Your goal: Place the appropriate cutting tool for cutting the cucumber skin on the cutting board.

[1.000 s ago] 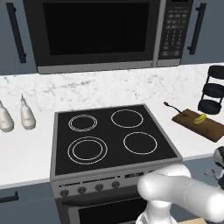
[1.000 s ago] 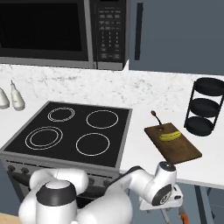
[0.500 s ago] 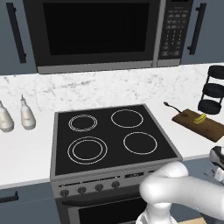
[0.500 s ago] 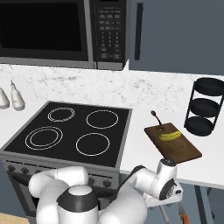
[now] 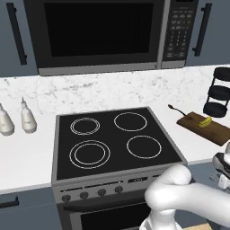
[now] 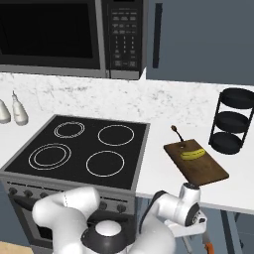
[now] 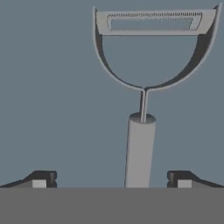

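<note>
Peeler (image 7: 144,87) lies dead ahead of the gripper (image 7: 111,177) in the hand view, Y-shaped head at twelve o'clock, grey handle running down between the two fingertips, which stand wide apart on either side without touching it. Judging by this, the step is the approach to grasp. Next the jaws need to close on the handle, then carry it up to the cutting board (image 6: 203,171), where the cucumber (image 6: 192,154) rests, at three o'clock of the stove (image 6: 84,154).
</note>
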You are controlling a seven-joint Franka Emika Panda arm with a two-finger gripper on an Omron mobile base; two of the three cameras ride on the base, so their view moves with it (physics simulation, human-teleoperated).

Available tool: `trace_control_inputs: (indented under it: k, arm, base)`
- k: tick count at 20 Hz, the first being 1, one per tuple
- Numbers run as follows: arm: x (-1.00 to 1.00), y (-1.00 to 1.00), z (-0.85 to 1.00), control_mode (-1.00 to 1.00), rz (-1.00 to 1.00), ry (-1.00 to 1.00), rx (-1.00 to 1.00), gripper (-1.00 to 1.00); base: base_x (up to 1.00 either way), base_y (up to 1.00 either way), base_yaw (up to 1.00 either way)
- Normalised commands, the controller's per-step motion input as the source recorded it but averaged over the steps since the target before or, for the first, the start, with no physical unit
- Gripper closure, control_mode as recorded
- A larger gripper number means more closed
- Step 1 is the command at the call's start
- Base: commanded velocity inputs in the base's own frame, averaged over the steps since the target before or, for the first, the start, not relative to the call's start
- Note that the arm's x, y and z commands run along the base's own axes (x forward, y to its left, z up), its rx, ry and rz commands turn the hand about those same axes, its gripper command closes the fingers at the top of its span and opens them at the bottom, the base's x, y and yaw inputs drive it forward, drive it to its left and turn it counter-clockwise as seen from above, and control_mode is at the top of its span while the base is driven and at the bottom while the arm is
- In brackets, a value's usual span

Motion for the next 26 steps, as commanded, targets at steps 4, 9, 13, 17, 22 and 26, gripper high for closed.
trace_control_inputs:
  k: [4,9,13,17,22,26]
  arm:
    - [-0.01,-0.22,-0.21,-1.00,0.00,0.00,0.00,-1.00]
    - [-0.03,-0.28,-0.21,-1.00,0.00,0.00,0.00,-1.00]
    - [-0.09,0.00,-0.27,-1.00,0.00,0.00,0.00,-1.00]
    - [-0.22,0.08,-0.32,-1.00,0.00,-0.02,0.00,1.00]
    - [-0.59,0.11,-0.41,-1.00,0.00,-0.01,0.00,1.00]
    - [-0.12,0.00,0.04,-1.00,0.00,0.00,0.00,1.00]
  base:
    - [0.00,0.00,0.00]
    - [0.00,0.00,0.00]
    - [0.00,0.00,0.00]
    - [0.00,0.00,0.00]
    - [0.00,0.00,0.00]
    - [0.00,0.00,0.00]
